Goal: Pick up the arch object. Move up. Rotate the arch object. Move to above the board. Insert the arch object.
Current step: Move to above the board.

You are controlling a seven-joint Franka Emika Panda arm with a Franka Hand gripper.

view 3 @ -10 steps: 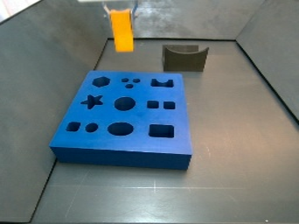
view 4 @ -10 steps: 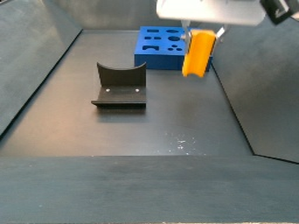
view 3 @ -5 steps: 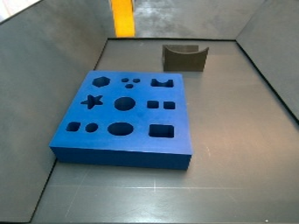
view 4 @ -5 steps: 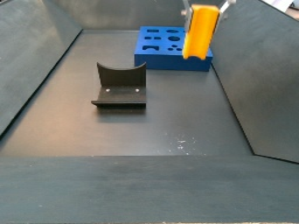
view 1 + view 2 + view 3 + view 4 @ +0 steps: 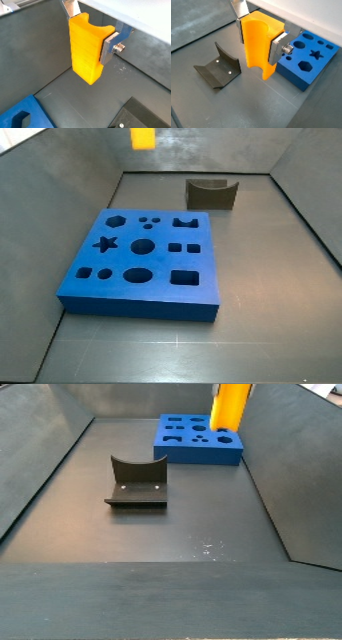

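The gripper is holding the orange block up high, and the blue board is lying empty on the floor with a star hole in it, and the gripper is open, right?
Not quite: the gripper is shut on the orange block, as both wrist views show. The rest holds: the blue board lies empty.

end effector holding arch object, above floor

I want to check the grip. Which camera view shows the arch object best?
A wrist view shows the arch object best: whole, with its curved notch, clamped in the claw. The second wrist picture also shows it whole. Both side views crop it at the frame top.
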